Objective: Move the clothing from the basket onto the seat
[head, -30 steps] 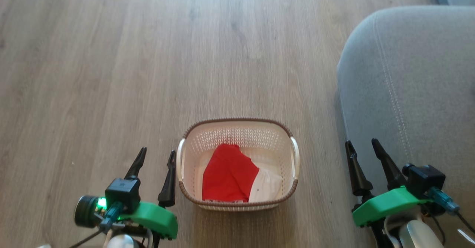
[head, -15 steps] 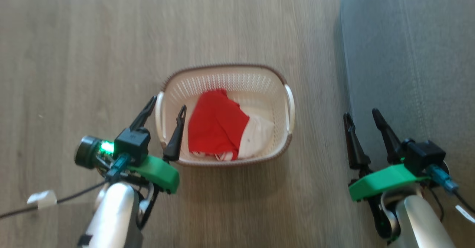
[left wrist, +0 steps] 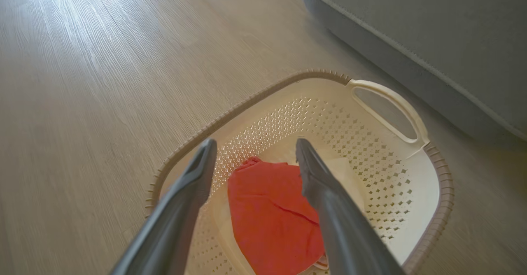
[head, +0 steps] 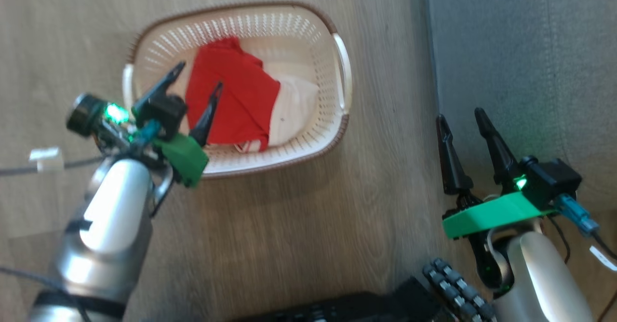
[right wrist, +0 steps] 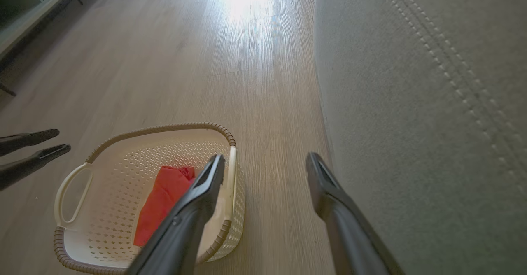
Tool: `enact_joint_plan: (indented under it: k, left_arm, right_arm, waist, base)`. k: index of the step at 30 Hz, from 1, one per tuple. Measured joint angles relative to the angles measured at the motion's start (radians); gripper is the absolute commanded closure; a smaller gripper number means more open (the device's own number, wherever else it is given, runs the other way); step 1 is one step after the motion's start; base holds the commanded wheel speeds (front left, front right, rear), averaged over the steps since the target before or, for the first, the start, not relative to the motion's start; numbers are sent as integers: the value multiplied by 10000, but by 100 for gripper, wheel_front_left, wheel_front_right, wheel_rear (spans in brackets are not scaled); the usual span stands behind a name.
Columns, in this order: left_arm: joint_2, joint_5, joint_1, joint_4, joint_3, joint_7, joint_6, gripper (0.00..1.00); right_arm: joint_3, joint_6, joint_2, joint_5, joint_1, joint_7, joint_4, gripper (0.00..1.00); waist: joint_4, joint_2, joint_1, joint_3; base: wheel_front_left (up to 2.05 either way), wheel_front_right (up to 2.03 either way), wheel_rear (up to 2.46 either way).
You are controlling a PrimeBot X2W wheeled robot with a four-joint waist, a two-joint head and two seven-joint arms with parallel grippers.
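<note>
Hovering left claw point(head: 200, 74): fingers spread wide over the basket point(head: 324, 61), empty
Right claw point(head: 459, 114): released too, beside seat point(head: 520, 47)
Clothing point(head: 226, 95): in basket; white panel clear in head view, right wrist view catches just red

The robot's left gripper point(head: 200, 74) and right gripper point(head: 459, 114) each carry two long, tapered black fingers on a bright green bracket point(head: 185, 158), topped by a black camera box point(head: 549, 180) with a teal plug point(head: 576, 216). Each forearm point(head: 113, 216) is polished silver; a white tag point(head: 44, 158) wraps one dark cable.
</note>
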Motion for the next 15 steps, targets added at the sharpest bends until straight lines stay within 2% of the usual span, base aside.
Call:
enact_joint_plan:
  k: [8,15]
  left_arm:
    - [357,186,-1599,1772,-1060,0,-102,0]
    - [456,518,-3281,4614,-1266,10,69,0]
  right_arm:
    - [577,0,17,445,-696,0,-305,0]
    - [1022,0,27,798,-934,-2,-472,0]
  waist:
    - [-696,0,0,1305]
    - [-1271,0,-1,2105]
  base:
    - [0,0,0]
    - [0,0,0]
